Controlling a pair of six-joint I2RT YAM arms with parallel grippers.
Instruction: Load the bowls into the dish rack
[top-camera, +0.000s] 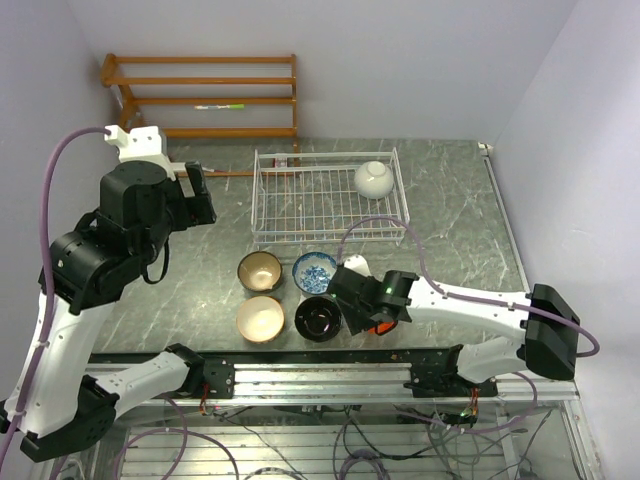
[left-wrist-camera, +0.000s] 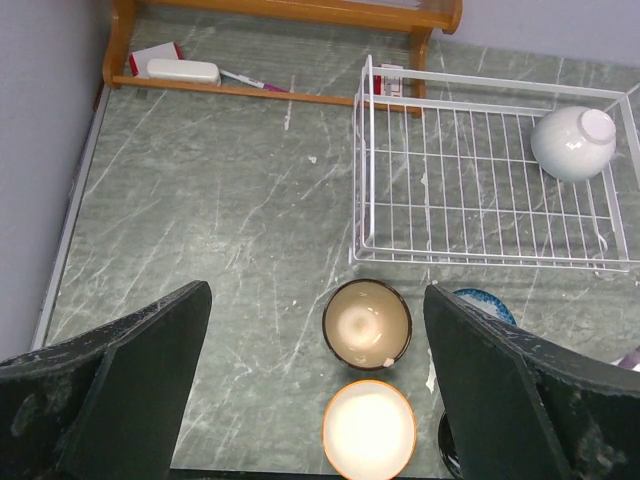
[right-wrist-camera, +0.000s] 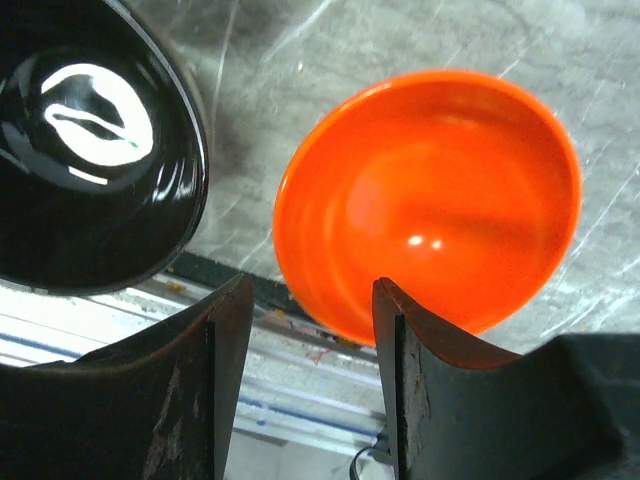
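Pick-up step for the orange-red bowl, I'd say. The right pincer is spread. In the right wrist view 1 finger sits over the inside of the bowl and the other outside it, so it looks to be straddling the near rim at lower middle of the frame. Nothing is pinched, and I can't tell if either finger is touching. In the top view that bowl is mostly hidden under the right arm at lower center, just right of the glossy black bowl.

The left pincer is spread wide too and empty, hovering well above the bowls and looking down on them.

Tally: the white bowl is in the dish rack, upside down in its upper right corner. The other 5 sit on the surface just below the rack in the frame, including the brown bowl, the blue-and-white bowl and the cream-beige bowl. So about 1 of 6 done.

Next move, my guess: clamp the rim firmly, lift clear of the black neighbour, carry it up-frame over the rack's low wall and drop it in a free spot away from the white one. A glossy rim could slip, so the pinch needs to be solid.
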